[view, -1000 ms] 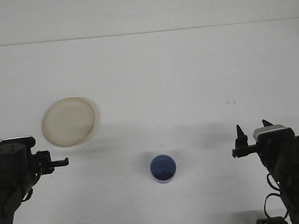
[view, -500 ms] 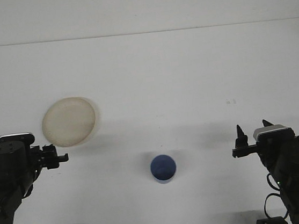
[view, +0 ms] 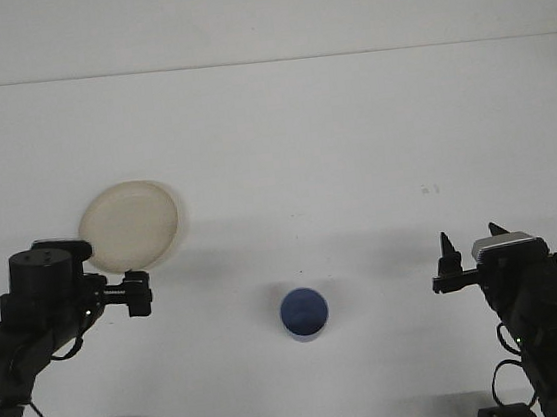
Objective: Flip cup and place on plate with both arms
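Observation:
A small blue cup [view: 303,312] stands on the white table near the front, midway between my two arms; this view does not show which end is up. A round cream plate [view: 129,226] lies flat to its far left. My left gripper [view: 138,291] reaches rightward just below the plate's front edge and well left of the cup, holding nothing. At the front right, my right gripper [view: 470,245] is open and empty, far to the right of the cup.
The white table [view: 331,142] stretches back to a pale wall. Bare surface lies between the cup and each gripper. A few tiny dark specks [view: 429,189] mark the table at right.
My left arm has swung right and slightly forward, bringing its gripper from the plate's lower left to just under the plate's front edge. The right arm, cup and plate have not moved.

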